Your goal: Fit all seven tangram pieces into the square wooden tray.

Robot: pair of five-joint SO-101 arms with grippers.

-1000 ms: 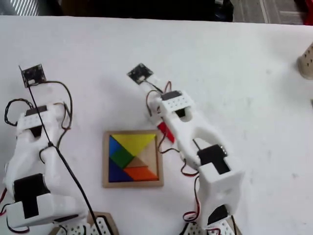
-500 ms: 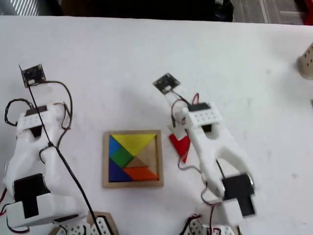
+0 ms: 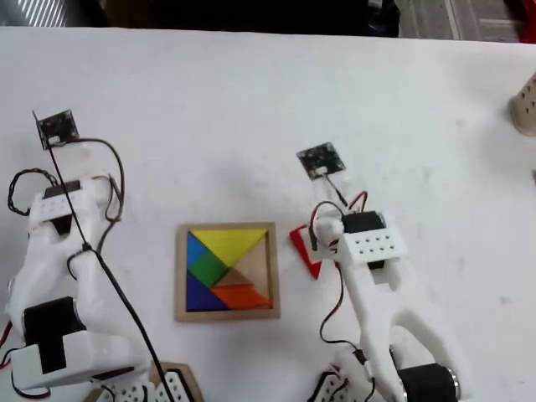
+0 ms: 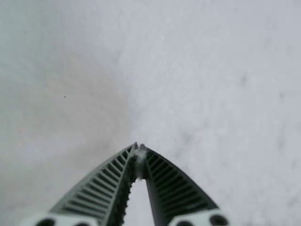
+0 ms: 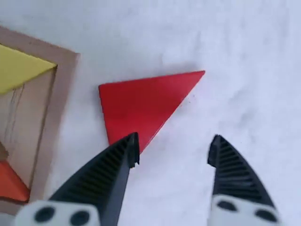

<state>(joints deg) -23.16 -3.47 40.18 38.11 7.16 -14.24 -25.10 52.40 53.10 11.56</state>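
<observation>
1. Wooden tray (image 3: 180, 276): on bench (image 3: 251, 100), betw. the two arms. Holds yellow pc (image 3: 228, 243), green pc (image 3: 205, 266), blue pc (image 3: 199, 295), orange pc (image 3: 244, 295). Tan patch at right side, prob. the open slot.
2. Red triangle (image 5: 141, 103): flat on bench just outside tray's right rim, not seated.
3. Right jaws: wide apart, empty. One tip over triangle's edge, other over bare bench, apparently placed to straddle it for pickup.
4. Left jaws: closed tip to tip, nothing betw. them, over bare bench well clear of tray.

Robotics lab bench: white table (image 3: 167, 84) under two wired arms (image 3: 59, 251).
</observation>
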